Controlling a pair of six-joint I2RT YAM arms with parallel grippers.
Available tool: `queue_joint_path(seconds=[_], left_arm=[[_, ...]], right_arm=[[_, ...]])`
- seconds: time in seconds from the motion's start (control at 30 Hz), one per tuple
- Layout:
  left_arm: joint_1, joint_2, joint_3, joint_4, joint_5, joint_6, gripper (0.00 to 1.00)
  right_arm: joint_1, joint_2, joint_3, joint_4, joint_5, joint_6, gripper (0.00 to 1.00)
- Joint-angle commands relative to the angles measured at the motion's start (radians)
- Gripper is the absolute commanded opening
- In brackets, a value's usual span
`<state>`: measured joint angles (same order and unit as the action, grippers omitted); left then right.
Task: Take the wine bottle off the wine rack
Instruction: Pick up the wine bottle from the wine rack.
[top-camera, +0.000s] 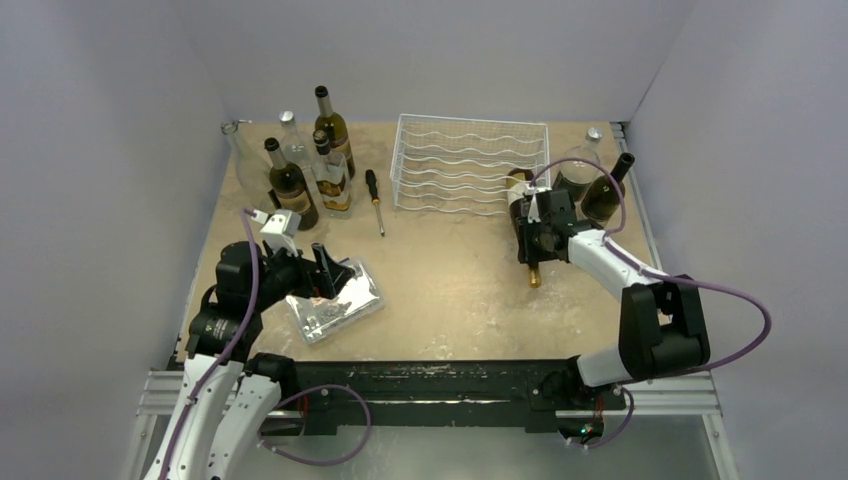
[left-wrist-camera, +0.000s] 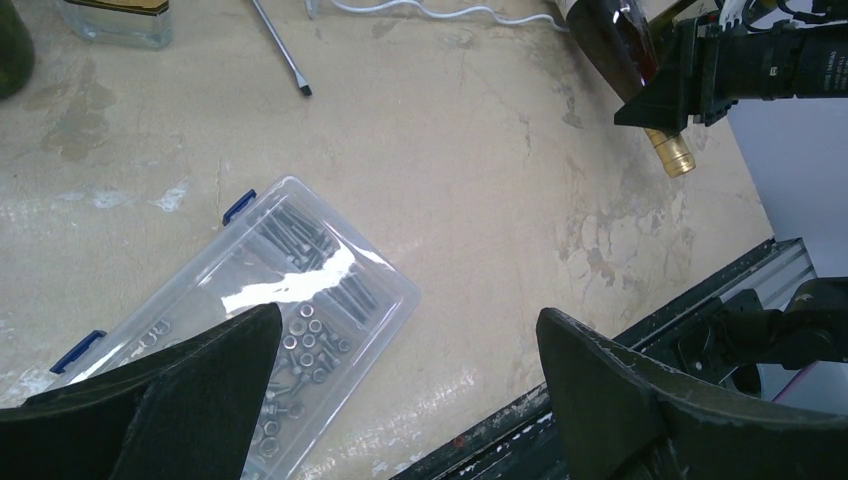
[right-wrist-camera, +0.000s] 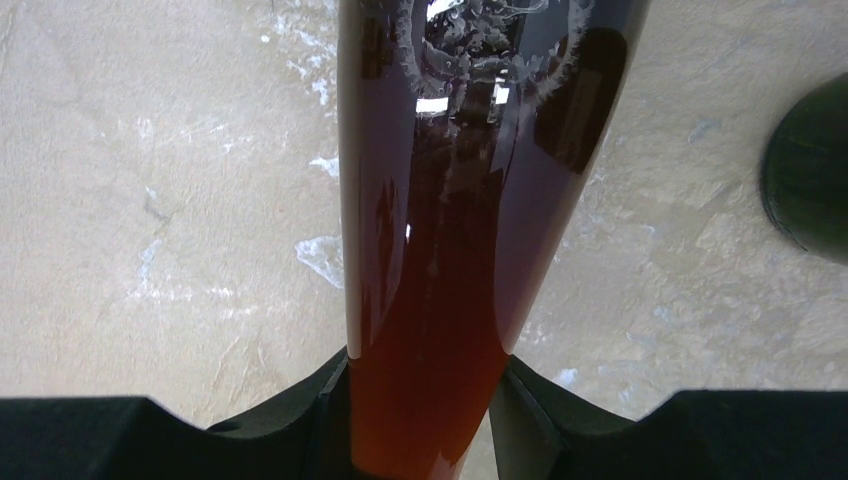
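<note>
- My right hand is clamped on the wine bottle, one black finger pressed against each side of the dark amber glass.
- From above, the wine bottle lies lengthwise out of the wine rack. Its base is just beside the rack's near right corner, and its gold-capped neck points towards my side of the bench.
- I cannot tell whether the bottle's base touches the white wire.
- My left hand is spread wide apart and grips nothing. It hovers over a clear plastic box of screws at the near left.
- A screwdriver lies just left of the rack.
- A cluster of upright bottles stands at the far left.
- A dark bottle is to the right of the rack.
</note>
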<state>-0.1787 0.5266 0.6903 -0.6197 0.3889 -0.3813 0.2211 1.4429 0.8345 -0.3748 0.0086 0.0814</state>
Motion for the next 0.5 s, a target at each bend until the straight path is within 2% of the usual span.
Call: queue_joint_path(seconds=[0.0,0.47], left_arm=[[0.007,-0.010,0.040,0.020,0.003,0.014,1.00],[0.007,-0.028,0.041,0.021,-0.002,0.018,1.00]], right_arm=[[0.016,-0.068,0.100,-0.045,-0.089,-0.110,0.00],[0.016,-0.128,0.156,-0.197,-0.122,-0.139,0.00]])
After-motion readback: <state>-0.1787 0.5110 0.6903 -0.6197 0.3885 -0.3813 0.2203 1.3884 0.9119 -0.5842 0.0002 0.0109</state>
